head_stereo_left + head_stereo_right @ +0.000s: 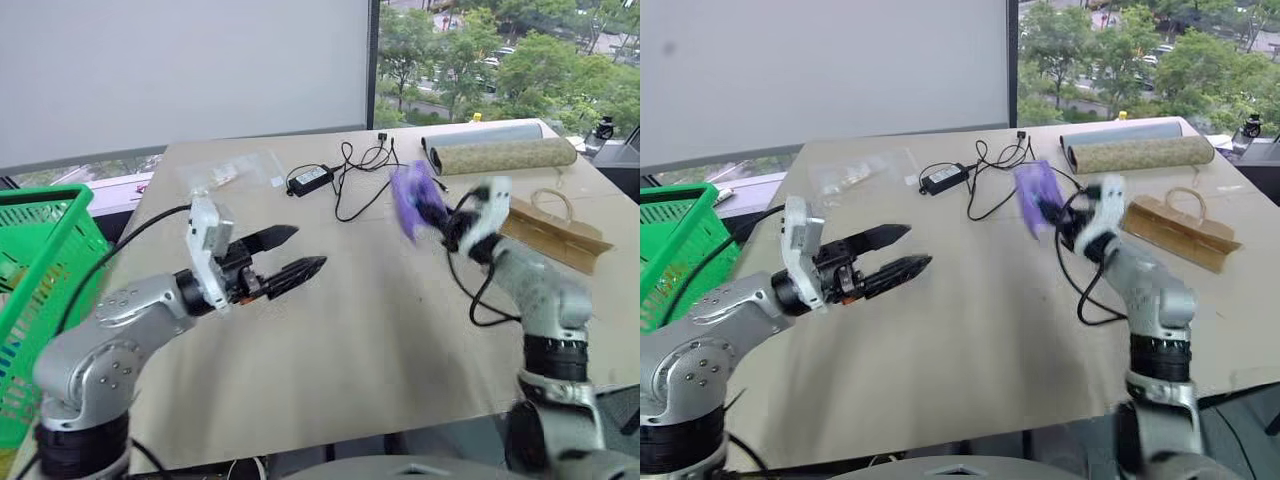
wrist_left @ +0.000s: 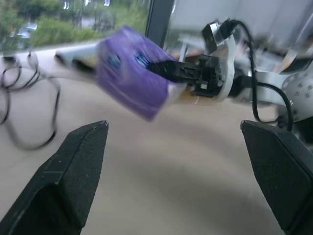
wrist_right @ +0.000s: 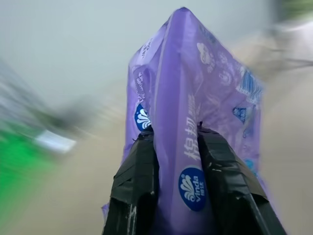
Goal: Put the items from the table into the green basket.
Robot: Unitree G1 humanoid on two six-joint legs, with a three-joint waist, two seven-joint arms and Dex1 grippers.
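Right gripper (image 3: 177, 142) was pinched tight on the tissue pack (image 1: 413, 203), lifted off the tabletop (image 1: 350, 340). Left gripper (image 1: 298, 253) gaped wide, empty. Next, probably: carry it across to the green basket (image 1: 45, 270) off the left edge.

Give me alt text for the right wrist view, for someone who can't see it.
The right hand pinches a soft purple-and-white plastic tissue pack between its two black fingers, the pack standing up past the fingertips. Behind it lie a blurred beige tabletop and a smear of green at one edge.
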